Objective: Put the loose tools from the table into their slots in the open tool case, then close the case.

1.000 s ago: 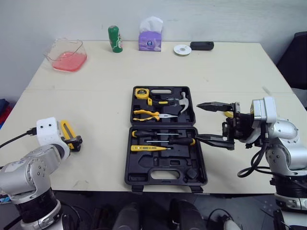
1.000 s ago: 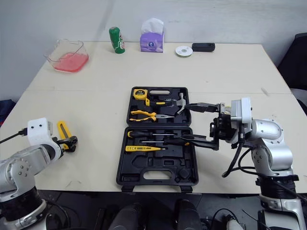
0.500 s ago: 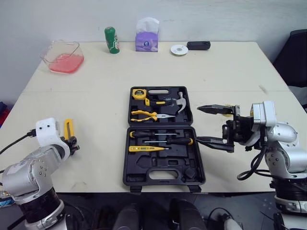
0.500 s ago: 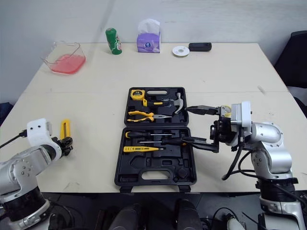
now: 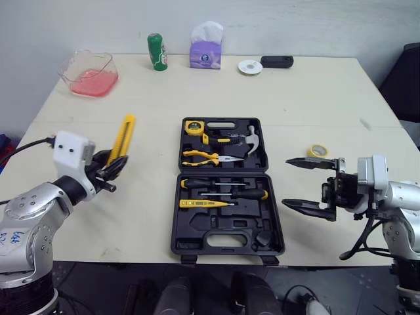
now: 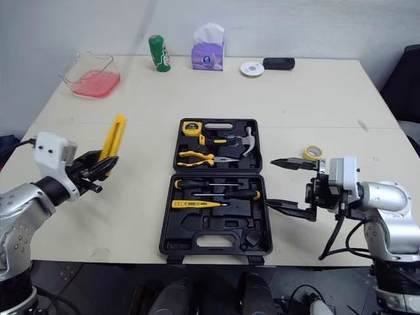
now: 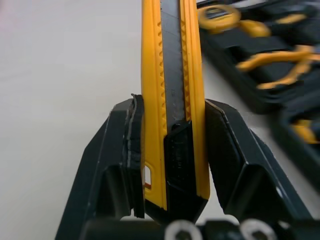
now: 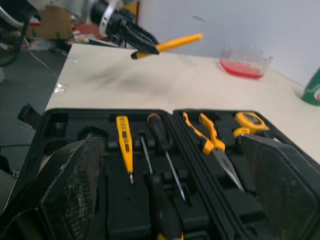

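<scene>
While left gripper [image 5: 111, 167] pinches the yellow utility knife [image 5: 122, 138] by its butt end at centre-left of frame, left of the open tool case [image 5: 226, 244], it reads light, stiff, probably slick plastic, best gripped on its flat sides; right gripper [image 5: 305, 184] hangs spread at right.

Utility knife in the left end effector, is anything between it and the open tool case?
Nothing visible does. The left end effector holds the utility knife off the table, and bare tabletop lies between it and the tool case. The empty slots in the case's near half are uncovered.
</scene>
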### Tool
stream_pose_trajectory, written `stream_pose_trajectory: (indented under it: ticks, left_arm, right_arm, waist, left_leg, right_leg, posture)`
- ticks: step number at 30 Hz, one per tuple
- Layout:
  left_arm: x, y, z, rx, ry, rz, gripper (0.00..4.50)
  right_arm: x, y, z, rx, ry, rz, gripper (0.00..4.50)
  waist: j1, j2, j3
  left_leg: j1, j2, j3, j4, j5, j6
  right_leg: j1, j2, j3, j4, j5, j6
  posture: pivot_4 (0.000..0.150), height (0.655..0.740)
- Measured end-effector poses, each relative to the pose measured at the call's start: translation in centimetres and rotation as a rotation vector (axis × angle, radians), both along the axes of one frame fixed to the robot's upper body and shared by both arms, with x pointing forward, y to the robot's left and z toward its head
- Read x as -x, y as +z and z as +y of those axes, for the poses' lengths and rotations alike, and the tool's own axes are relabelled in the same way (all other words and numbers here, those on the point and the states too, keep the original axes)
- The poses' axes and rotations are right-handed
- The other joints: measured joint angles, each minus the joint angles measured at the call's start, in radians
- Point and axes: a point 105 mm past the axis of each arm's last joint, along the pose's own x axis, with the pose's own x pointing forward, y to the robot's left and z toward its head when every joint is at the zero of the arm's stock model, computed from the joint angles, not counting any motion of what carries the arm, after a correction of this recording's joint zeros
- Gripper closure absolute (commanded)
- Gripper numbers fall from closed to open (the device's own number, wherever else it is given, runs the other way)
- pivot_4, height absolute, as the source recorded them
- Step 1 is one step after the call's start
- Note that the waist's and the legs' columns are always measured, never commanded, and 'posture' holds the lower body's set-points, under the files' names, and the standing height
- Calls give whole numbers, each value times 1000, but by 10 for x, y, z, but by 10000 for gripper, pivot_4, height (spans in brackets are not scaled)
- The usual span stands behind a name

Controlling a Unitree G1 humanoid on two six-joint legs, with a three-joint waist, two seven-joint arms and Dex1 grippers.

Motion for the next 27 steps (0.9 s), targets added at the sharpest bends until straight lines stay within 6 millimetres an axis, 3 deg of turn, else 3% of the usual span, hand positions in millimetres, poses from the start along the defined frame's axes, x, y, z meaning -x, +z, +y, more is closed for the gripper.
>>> stream_pose_trajectory:
  ticks: [4,8,19,27]
  left_arm:
    - [5,18,-38,-49,-273,-86,32109]
    - [12,31,-63,-78,-466,-115,32109]
    - [41,9,-126,-135,-975,95,32109]
    - [33,-33,-146,-277,-1035,184,32110]
  right_arm:
    - [5,-6,-6,16,-31,18,0]
    - [12,-4,-21,40,-101,10,0]
    - [26,-14,-50,108,-206,34,0]
    - [31,-12,-41,113,-201,26,0]
  waist:
    - [0,0,0]
    - [3,0,0]
    - [3,0,0]
    - [2,0,1]
  left_leg:
    - [0,0,0,0,0,0]
    - [0,0,0,0,0,1]
    - [1,0,0,0,1,2]
    - [0,2,1,1,1,1]
  right_leg:
    - [0,0,0,0,0,0]
    - [1,1,-1,2,0,0]
    - [3,6,-1,2,0,1]
    - [2,13,4,1,1,1]
  posture:
    - [1500,7400]
    - [1500,7400]
    - [1500,7400]
    - [1500,7400]
